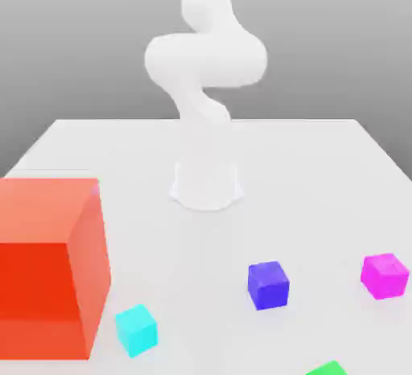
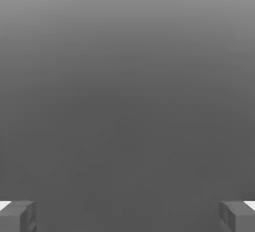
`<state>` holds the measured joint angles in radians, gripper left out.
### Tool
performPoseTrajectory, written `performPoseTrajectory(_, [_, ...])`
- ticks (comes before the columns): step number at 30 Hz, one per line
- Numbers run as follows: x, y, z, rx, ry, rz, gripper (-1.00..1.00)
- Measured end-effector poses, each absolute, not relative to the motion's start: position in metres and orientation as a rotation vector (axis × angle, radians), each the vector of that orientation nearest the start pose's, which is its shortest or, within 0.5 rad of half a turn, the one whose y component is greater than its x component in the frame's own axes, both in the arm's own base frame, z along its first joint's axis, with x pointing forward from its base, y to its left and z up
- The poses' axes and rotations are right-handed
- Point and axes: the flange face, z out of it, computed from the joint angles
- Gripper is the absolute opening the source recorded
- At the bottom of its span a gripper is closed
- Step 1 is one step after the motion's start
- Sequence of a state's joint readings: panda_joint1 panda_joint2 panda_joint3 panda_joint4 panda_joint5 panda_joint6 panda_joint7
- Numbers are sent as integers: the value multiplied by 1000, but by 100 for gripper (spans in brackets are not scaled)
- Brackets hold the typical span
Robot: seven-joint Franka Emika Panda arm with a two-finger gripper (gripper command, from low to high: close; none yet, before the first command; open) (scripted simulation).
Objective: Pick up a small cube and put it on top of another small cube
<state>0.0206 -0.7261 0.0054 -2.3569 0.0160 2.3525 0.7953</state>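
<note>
you have the gripper (image 2: 127, 217) spread wide, its two grey fingertips (image 2: 19, 216) standing far apart in the hand view with nothing between them but plain grey background; it holds nothing.

in the exterior view the white arm (image 1: 205, 59) rises from its round base (image 1: 207, 184), which sits near the middle of the white tabletop (image 1: 322, 172), and twists up out of the top of the picture.

your small cube (image 1: 268, 285), the deep blue-violet one, rests flat on the tabletop toward the near edge, in front of the base and a little to the exterior view's right of it. it touches nothing.

the magenta cube (image 1: 385, 275) sits near the tabletop's right edge as the exterior view shows it, well apart from the small cube. the cyan cube (image 1: 136, 330) lies near the near edge, just beside the big red cube (image 1: 50, 267), which fills the near corner on the exterior view's left. a green cube (image 1: 326, 368) pokes in at the near edge, cut off by the picture.
</note>
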Motion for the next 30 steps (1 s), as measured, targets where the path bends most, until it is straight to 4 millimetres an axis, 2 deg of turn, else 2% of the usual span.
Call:
performPoseTrajectory(4, [416, 35, 562, -2602, 999, -732, 0])
performPoseTrajectory(6, [426, 48, 512, -2655, 987, -638, 0])
performPoseTrajectory(9, [429, 67, 437, -2734, 967, -497, 0])
performPoseTrajectory(13, [412, 90, 336, -2844, 934, -302, 0])
performPoseTrajectory(16, [380, 102, 260, -2936, 904, -144, 0])
performPoseTrajectory(18, [353, 108, 218, -2995, 875, -47, 0])
performPoseTrajectory(20, [344, 107, 193, -3012, 878, -13, 0])
performPoseTrajectory(25, [341, 108, 146, -3018, 872, -1, 0])
performPoseTrajectory(26, [340, 108, 138, -3018, 872, 1, -100])
performPoseTrajectory(30, [340, 108, 138, -3018, 872, 0, -100])
